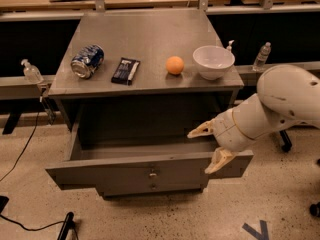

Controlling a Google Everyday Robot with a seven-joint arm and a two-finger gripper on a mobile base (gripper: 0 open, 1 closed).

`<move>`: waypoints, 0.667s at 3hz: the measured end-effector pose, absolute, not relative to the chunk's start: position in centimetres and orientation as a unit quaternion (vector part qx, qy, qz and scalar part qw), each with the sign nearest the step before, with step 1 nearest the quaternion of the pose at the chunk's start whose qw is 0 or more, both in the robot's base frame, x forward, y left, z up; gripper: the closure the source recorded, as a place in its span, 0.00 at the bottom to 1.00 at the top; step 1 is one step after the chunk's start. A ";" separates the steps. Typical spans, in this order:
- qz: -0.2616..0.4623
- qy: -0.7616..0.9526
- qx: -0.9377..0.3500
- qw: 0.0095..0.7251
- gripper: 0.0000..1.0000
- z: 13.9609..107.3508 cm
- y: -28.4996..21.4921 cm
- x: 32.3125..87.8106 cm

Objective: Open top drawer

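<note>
The top drawer is standing pulled well out of the cabinet, its front edge hanging over open floor. The gripper is hovering at the drawer's right front corner, its fingers spread wide and holding nothing, one finger over the inside and the other overlapping the front's top edge. A can, an orange and a bowl are sitting on top
</note>
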State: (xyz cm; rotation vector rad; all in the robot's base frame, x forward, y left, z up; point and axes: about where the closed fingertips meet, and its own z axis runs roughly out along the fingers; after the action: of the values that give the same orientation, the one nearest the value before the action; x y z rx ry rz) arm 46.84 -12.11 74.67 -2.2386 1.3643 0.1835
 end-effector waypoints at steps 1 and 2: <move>0.065 0.503 -0.822 0.257 0.21 74.9 -12.3 46.8; 0.065 0.502 -0.823 0.257 0.00 75.0 -12.2 46.7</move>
State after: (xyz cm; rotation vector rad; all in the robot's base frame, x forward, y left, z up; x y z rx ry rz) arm 46.70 -12.22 74.98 -2.2336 1.3622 0.1769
